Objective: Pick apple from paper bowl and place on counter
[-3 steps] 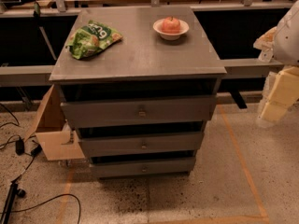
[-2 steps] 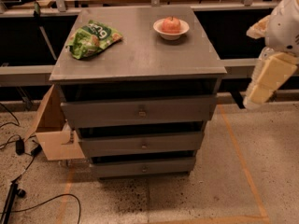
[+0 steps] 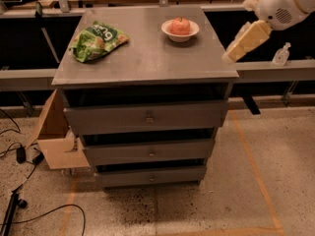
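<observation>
The red-orange apple (image 3: 180, 25) sits in the white paper bowl (image 3: 168, 32) at the back right of the grey counter (image 3: 147, 58). My gripper (image 3: 232, 56) hangs from the white arm (image 3: 285, 4) at the upper right. It is in the air just off the counter's right edge, to the right of the bowl and nearer the front. It holds nothing that I can see.
A green snack bag (image 3: 98, 41) lies on the counter's left side. Three drawers (image 3: 147, 117) face me below. An open cardboard box (image 3: 54, 136) and cables (image 3: 19, 154) lie left of the cabinet. A small clear bottle (image 3: 281, 54) stands on the ledge at right.
The arm has swung left and back at about the same height, to the counter's right edge. The apple, bowl and bag have not moved.
</observation>
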You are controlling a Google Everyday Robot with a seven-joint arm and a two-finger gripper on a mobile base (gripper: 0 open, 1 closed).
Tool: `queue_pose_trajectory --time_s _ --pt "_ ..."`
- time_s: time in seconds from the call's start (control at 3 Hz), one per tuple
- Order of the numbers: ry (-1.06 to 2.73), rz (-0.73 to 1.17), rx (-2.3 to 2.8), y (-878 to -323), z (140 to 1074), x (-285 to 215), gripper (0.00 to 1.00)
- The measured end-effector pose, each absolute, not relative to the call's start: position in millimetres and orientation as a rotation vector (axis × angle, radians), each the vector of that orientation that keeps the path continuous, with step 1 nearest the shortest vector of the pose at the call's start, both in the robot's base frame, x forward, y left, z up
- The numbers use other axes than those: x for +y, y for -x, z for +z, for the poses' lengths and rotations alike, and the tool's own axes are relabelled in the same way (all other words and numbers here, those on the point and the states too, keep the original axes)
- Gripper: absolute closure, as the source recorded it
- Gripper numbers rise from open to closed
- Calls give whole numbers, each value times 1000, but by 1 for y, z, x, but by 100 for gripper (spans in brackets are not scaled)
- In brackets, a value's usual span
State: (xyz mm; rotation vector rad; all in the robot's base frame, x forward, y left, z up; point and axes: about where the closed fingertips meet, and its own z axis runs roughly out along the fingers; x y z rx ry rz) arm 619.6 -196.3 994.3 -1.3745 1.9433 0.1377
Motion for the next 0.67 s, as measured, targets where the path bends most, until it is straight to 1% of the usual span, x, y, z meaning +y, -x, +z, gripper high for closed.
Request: queue_pose_trajectory --time_s 0.33,0.67 --pt "1187 164 1906 -688 974 -199 0" --pt "1035 133 1895 -749 960 -198 0"
